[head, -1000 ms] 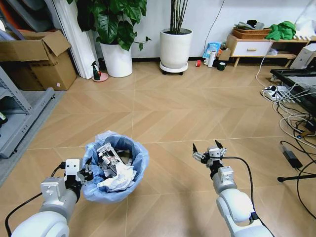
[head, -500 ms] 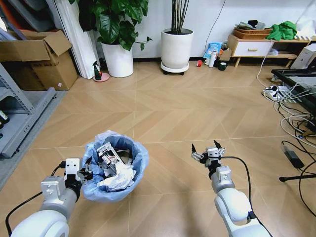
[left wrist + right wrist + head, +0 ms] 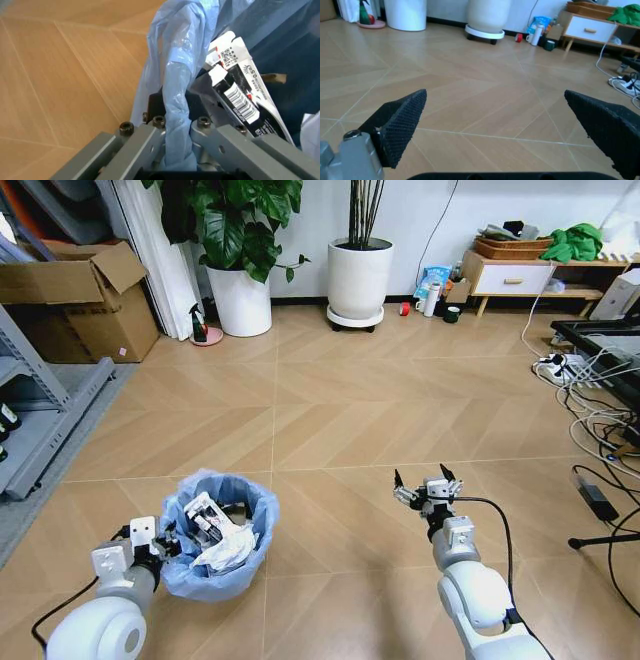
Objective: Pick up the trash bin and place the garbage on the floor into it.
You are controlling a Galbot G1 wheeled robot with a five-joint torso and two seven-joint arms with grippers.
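Observation:
The trash bin [image 3: 170, 575], lined with a crinkly light-blue bag, is low in front of me on the left. My left gripper [image 3: 168, 546] is shut on its left rim. In the left wrist view the bag's folded edge [image 3: 176, 86] is pinched in that gripper [image 3: 175, 112]. Garbage lies inside the bin: a black-and-white barcoded carton [image 3: 205, 515] [image 3: 240, 93] and crumpled white paper [image 3: 226, 551]. My right gripper [image 3: 423, 486] [image 3: 495, 93] hangs open over bare floor to the right of the bin, with nothing between its fingers.
Two white plant pots [image 3: 240, 300] [image 3: 357, 278] and a small spray bottle [image 3: 197, 325] stand along the far wall. Cardboard boxes [image 3: 70, 290] and a grey rack [image 3: 45, 415] are on the left. A power strip [image 3: 560, 366] with its cables and a low cabinet [image 3: 510, 277] are on the right.
The left arm has dropped and drawn back to the left with the bin, which now looks lower and smaller. The right gripper has barely moved.

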